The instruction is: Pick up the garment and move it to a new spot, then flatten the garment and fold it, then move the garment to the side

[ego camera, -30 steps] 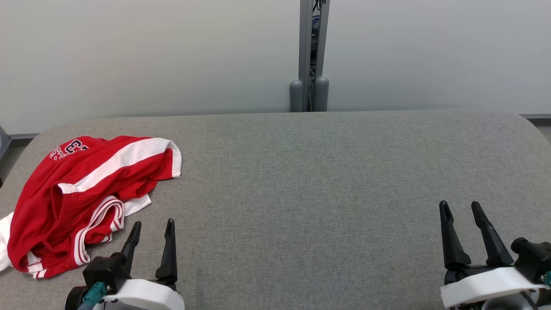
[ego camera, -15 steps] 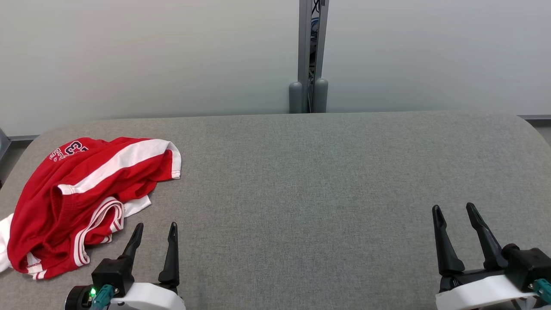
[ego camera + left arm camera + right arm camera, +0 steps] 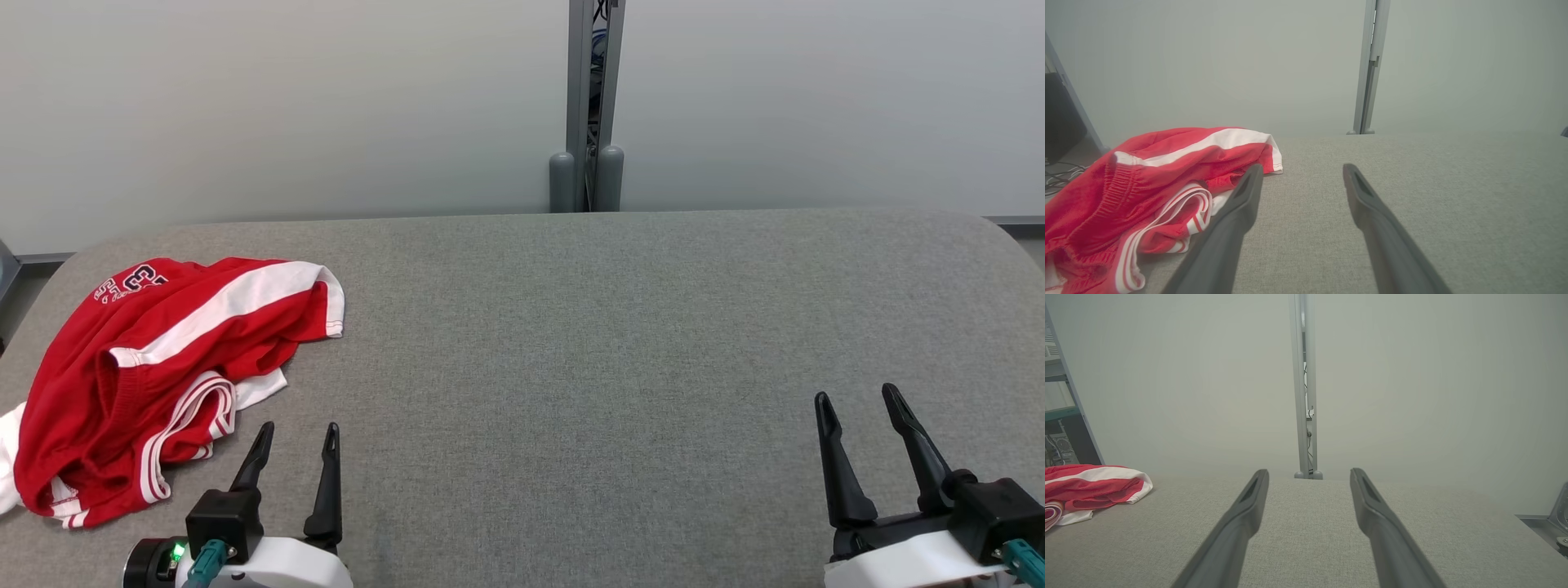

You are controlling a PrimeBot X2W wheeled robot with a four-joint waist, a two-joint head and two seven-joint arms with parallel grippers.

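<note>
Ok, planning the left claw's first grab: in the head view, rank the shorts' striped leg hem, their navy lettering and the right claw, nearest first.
From the left claw:
1. Striped leg hem, just to its left.
2. Navy lettering, at the back-left of the red shorts.
3. Right claw, across the table.

The garment is seen as a red piece with a broad white stripe, thin white trim at its hems and dark lettering printed near its far left edge. It is left crumpled and bunched rather than spread flat, with folds piled over one another and a ribbed red band exposed. It is laid on the left part of the grey tabletop, close to its left edge.
</note>
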